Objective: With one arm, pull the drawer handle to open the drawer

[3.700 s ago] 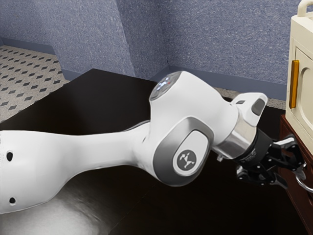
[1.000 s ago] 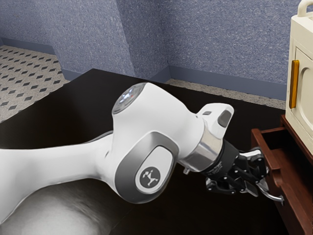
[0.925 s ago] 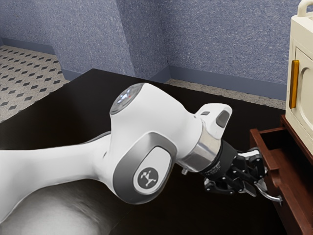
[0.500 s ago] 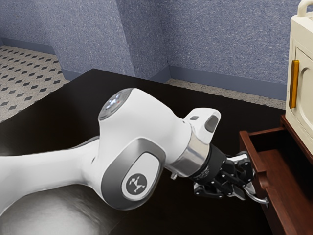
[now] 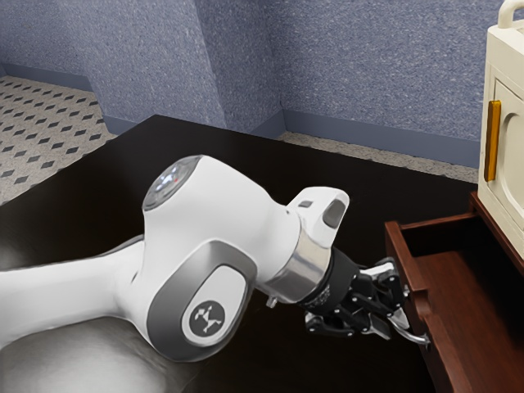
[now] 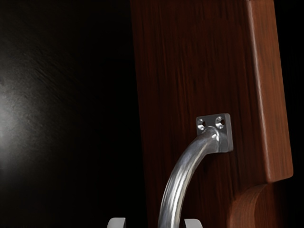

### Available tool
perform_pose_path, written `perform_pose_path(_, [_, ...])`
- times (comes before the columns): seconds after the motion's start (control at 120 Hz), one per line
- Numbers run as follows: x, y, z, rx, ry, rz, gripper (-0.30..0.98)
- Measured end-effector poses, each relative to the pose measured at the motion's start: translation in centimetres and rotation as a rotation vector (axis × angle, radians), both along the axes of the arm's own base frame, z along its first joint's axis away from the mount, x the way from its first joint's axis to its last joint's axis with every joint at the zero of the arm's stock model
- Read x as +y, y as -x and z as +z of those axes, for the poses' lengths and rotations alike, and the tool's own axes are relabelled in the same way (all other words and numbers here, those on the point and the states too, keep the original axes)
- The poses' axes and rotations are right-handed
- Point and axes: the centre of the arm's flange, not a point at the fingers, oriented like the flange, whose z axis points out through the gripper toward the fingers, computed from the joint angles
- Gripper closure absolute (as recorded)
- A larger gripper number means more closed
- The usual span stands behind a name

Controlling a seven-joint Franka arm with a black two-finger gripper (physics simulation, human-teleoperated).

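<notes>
Lower right, the gripper (image 5: 396,314) meets the handle (image 5: 416,335), likely to haul the open drawer (image 5: 399,250) wider; spread or pinching, I can't tell.

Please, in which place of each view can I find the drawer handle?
Exterior view: low, toward the exterior view's right, the handle is at the gripper.
Wrist view: the handle curves away from its metal mounting plate.
Shared landmark: the reddish-brown drawer front.
</notes>
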Motion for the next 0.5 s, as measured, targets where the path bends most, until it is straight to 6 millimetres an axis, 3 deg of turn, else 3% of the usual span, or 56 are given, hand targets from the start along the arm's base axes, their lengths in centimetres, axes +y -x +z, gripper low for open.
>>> perform_pose_path(0.5, [0.9, 2.2, 0.6, -0.013, -0.013, 0.008, 0.63])
